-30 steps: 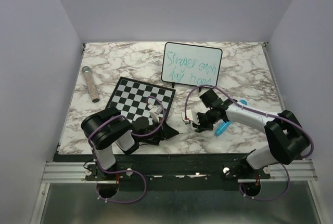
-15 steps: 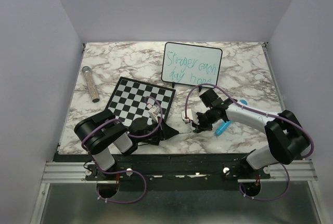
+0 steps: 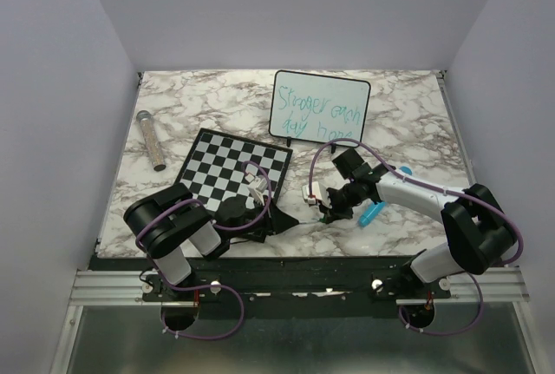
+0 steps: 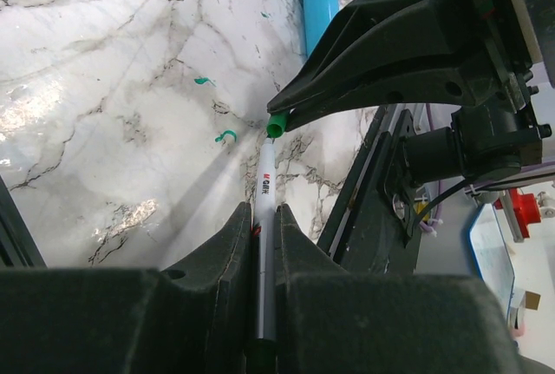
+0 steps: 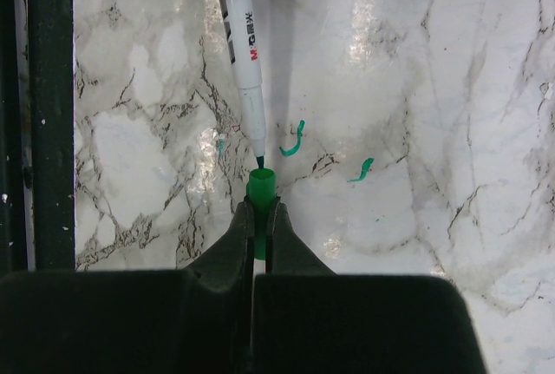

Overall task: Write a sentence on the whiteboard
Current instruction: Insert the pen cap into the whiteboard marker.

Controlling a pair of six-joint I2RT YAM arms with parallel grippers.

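Observation:
The whiteboard stands upright at the back of the table with the teal-green sentence on it in two lines. My left gripper is shut on a white marker, uncapped, tip pointing away. My right gripper is shut on the green cap. The marker's tip sits right at the cap's open mouth. In the top view both grippers meet low over the table near the front, left and right.
A checkered chessboard lies left of centre, partly under my left arm. A glitter tube lies at the far left. A blue object lies beside my right gripper. Green ink marks stain the marble.
My left arm's elbow has dropped toward the left front. The right gripper has edged slightly toward the left gripper, bringing cap and marker tip together.

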